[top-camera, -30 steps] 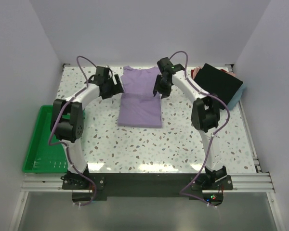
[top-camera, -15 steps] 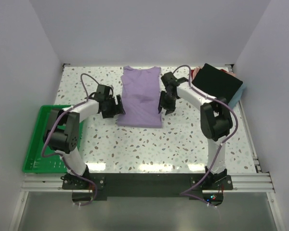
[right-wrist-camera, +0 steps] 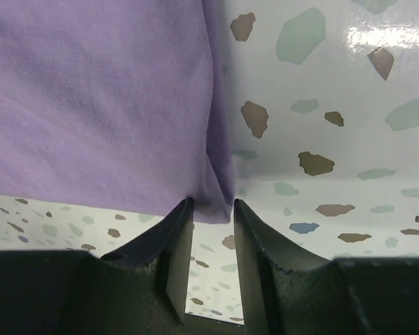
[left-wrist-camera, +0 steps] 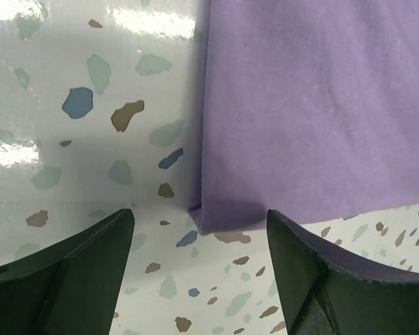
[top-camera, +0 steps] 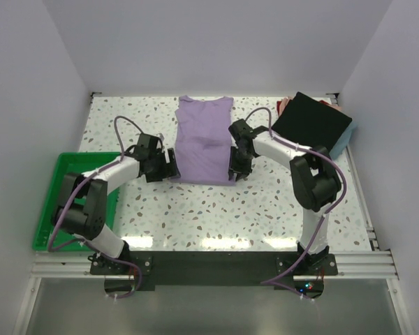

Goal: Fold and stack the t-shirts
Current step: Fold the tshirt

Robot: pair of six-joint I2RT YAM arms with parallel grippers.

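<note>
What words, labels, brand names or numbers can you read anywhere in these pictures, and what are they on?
None: no readable text appears in any view.
The lavender t-shirt is plain cloth with no print.
The folded black t-shirt shows no logo or tag.
The green tray carries no visible label.

White arms [top-camera: 274, 145] carry black joints [top-camera: 314, 183] and purple cables [top-camera: 123, 123]
</note>
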